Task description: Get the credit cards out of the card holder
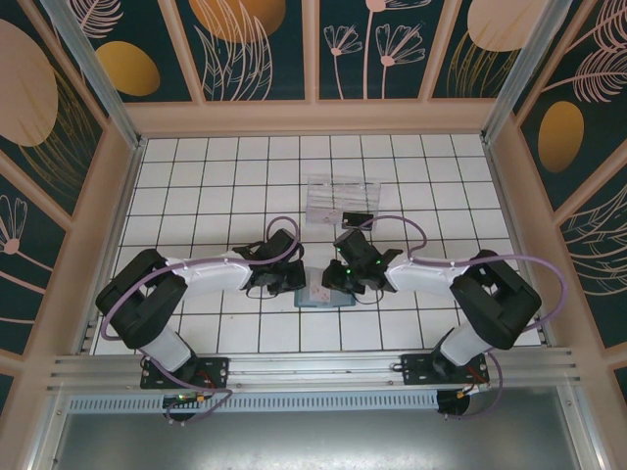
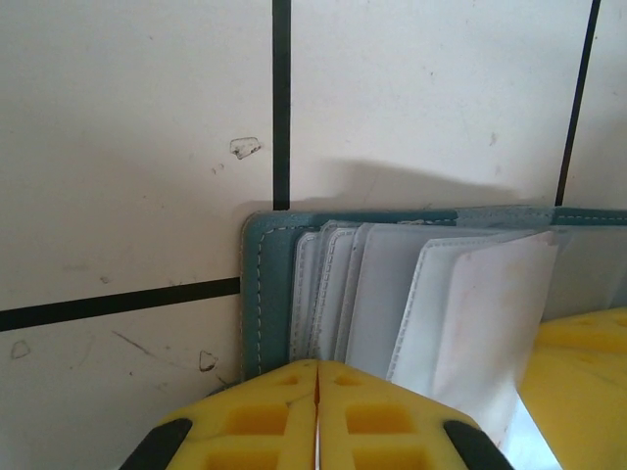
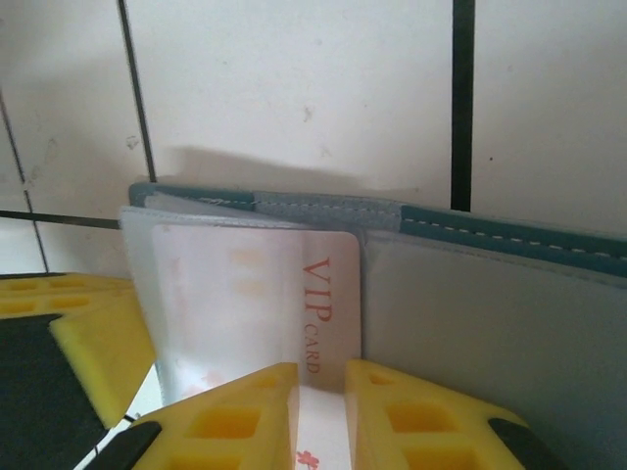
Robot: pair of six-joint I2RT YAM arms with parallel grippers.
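Note:
The teal card holder (image 1: 323, 296) lies open on the tiles between both grippers. My left gripper (image 2: 318, 367) is shut, its yellow tips resting on the clear pockets beside the holder's left edge (image 2: 257, 294). My right gripper (image 3: 321, 377) stands slightly open over a white card (image 3: 294, 294) printed "VIP CARD". The card sticks partly out of a clear sleeve and shows flat through the gap between the fingers, not pinched. The holder's blue-grey lining (image 3: 490, 323) shows to the right of the card. A black card (image 1: 358, 217) lies by the clear tray.
A clear plastic tray (image 1: 343, 191) stands on the tiles behind the holder. The other arm's yellow finger shows at the right edge of the left wrist view (image 2: 578, 372) and at the left edge of the right wrist view (image 3: 78, 333). Wooden walls ring the tiled floor.

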